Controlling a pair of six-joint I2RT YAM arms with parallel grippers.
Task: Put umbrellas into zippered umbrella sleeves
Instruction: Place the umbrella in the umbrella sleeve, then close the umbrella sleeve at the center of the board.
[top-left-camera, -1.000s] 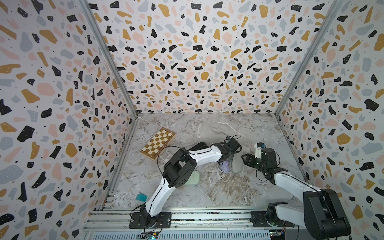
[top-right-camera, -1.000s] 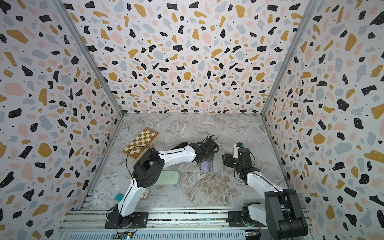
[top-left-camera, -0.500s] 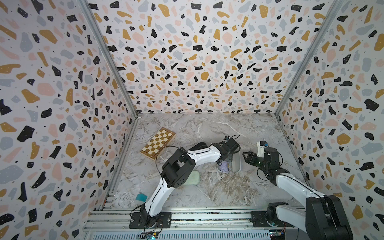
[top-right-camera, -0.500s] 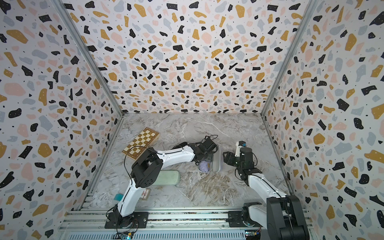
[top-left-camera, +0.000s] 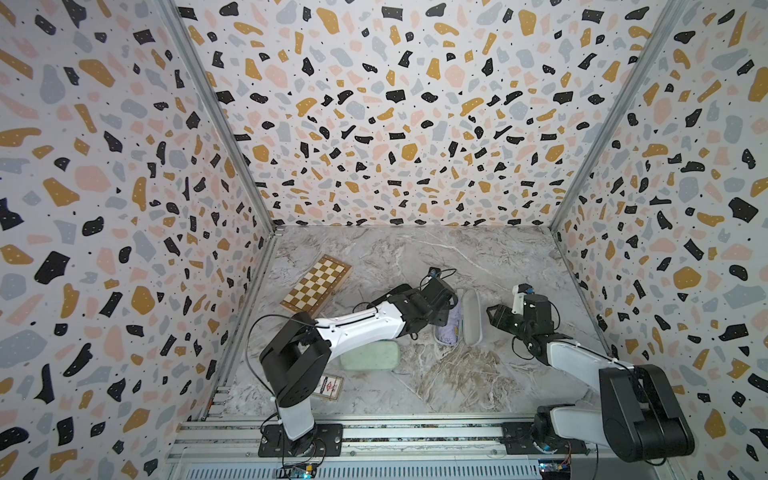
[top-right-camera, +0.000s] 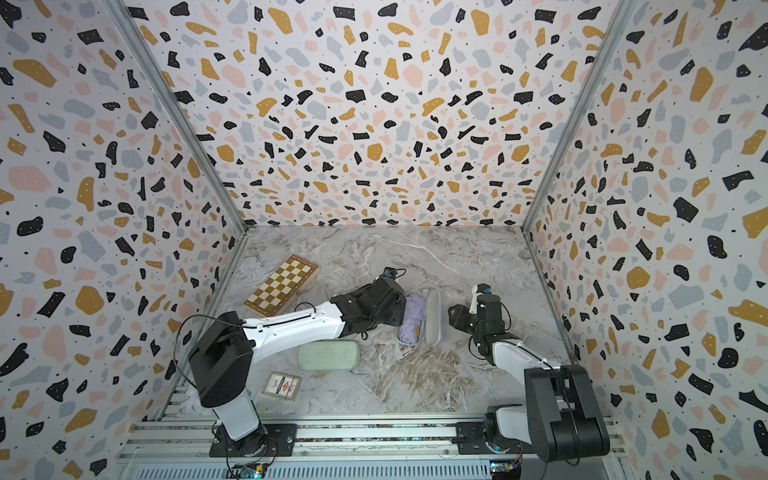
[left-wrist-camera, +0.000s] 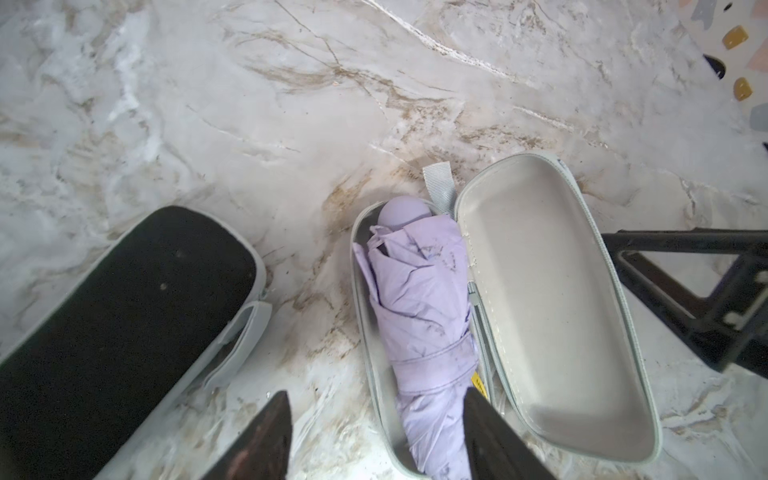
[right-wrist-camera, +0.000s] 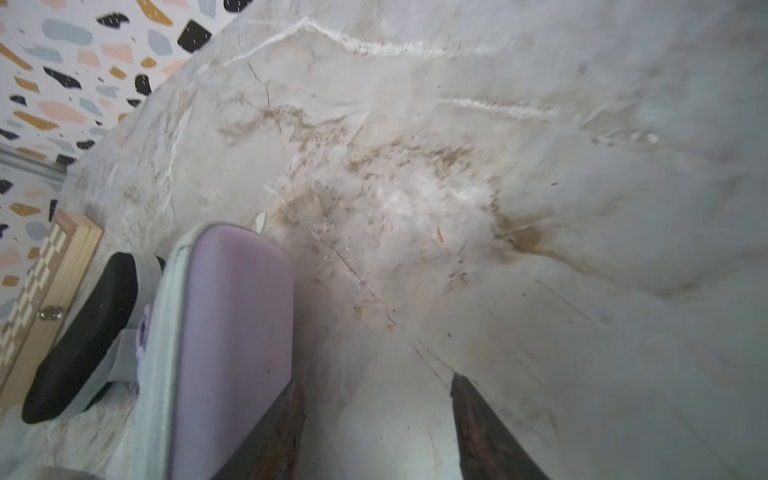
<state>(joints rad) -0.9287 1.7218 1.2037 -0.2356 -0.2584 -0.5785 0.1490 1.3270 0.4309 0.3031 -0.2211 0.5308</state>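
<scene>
Found the lilac umbrella (top-left-camera: 452, 328) lying lengthwise in the base half of the open lilac sleeve (top-left-camera: 472, 320), a little right of centre and below the middle of the frame in both top views. Made out its rounded handle at one end of the base and the strapped fabric filling most of the trough. Noted the lid (left-wrist-camera: 552, 311) raised along the hinge, grey lining turned toward the umbrella, lilac shell turned toward the right arm.

Caught the left gripper (left-wrist-camera: 376, 399) low over one end of that sleeve with jaws apart: one finger above the umbrella's fabric, the other outside the base wall over bare table (top-left-camera: 415, 257). Saw it clamped on nothing; could not tell whether the inner finger touched the fabric.

Placed the right gripper (top-left-camera: 496, 318) just right of the raised lid, clear of it, jaws likewise spread with only marble between them.

Spotted the black sleeve (left-wrist-camera: 124, 324) near the lilac one on the side away from the lid, not touching it, black shell up.

Marked the mint green sleeve (top-left-camera: 370, 355) shut and flat, lower left of centre, below the left forearm. Logged the chessboard box (top-left-camera: 318, 284) up and left of centre, and a small card pack (top-left-camera: 330, 386) at lower left.
</scene>
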